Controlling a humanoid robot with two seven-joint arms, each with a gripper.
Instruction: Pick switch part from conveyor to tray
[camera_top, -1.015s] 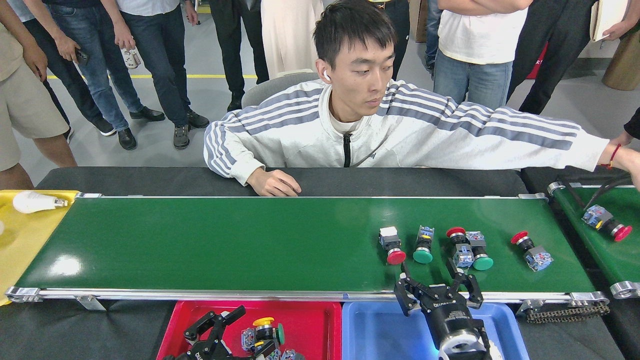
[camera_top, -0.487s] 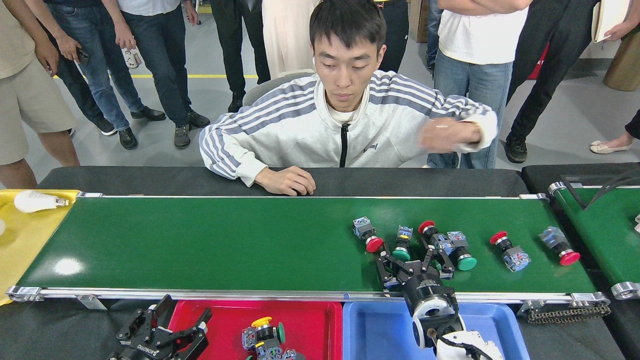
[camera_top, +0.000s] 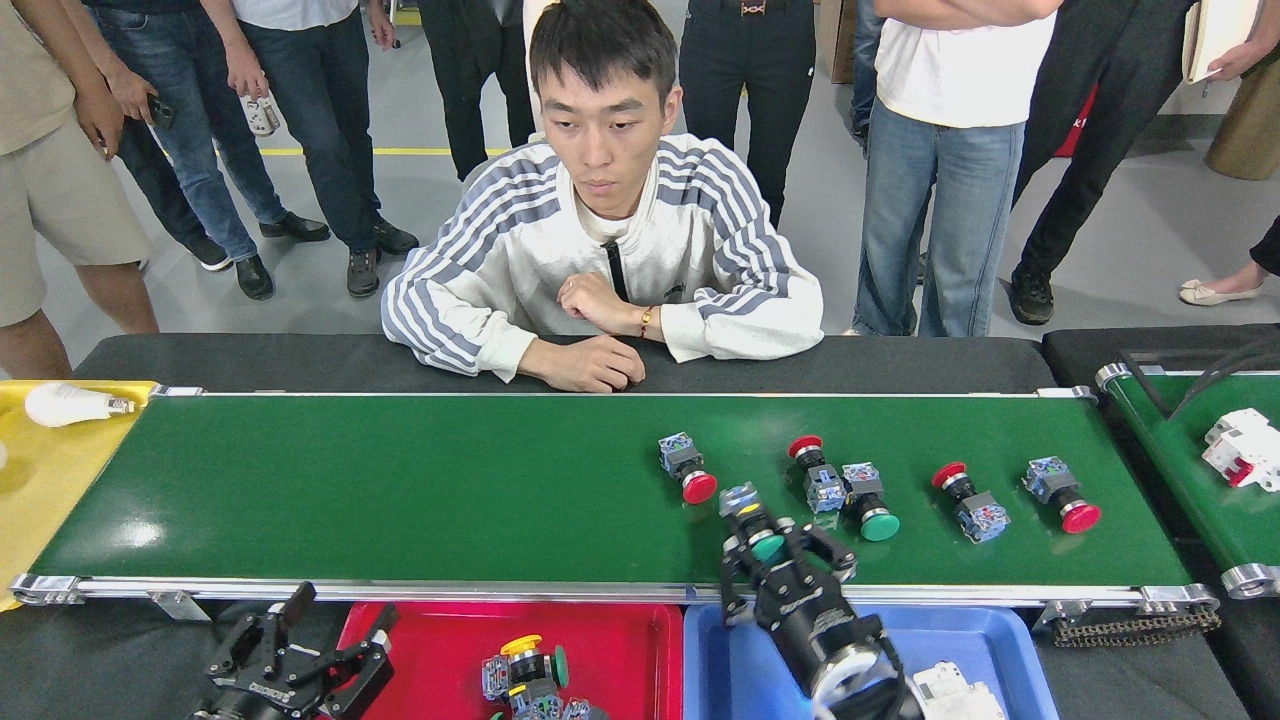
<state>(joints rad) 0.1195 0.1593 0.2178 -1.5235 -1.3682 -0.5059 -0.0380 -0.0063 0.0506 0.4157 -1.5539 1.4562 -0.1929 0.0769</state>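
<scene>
The conveyor (camera_top: 400, 490) is the long green belt across the head view. Several switch parts lie on its right half: a red-capped one (camera_top: 688, 470), a red and green pair (camera_top: 845, 487), and two more red-capped ones (camera_top: 965, 497) (camera_top: 1062, 495). My right gripper (camera_top: 775, 545) reaches over the near rail and is shut on a green-capped switch part (camera_top: 750, 510), which sits tilted between the fingers. My left gripper (camera_top: 330, 615) stands open over the black table, left of the red tray (camera_top: 620, 640). A blue tray (camera_top: 730, 660) lies under my right arm.
The red tray holds switch parts with yellow and green caps (camera_top: 525, 670); a white part (camera_top: 950, 690) shows in the blue tray. A seated person rests a hand (camera_top: 590, 365) behind the belt. A bulb (camera_top: 70, 403) lies on yellow at left. A second belt (camera_top: 1190, 460) carries a white breaker (camera_top: 1240, 447).
The parts rode left on the belt. My right gripper followed and closed on the green-capped part, pulling it toward the near rail. My left gripper moved left off the red tray. The person's arm drew back.
</scene>
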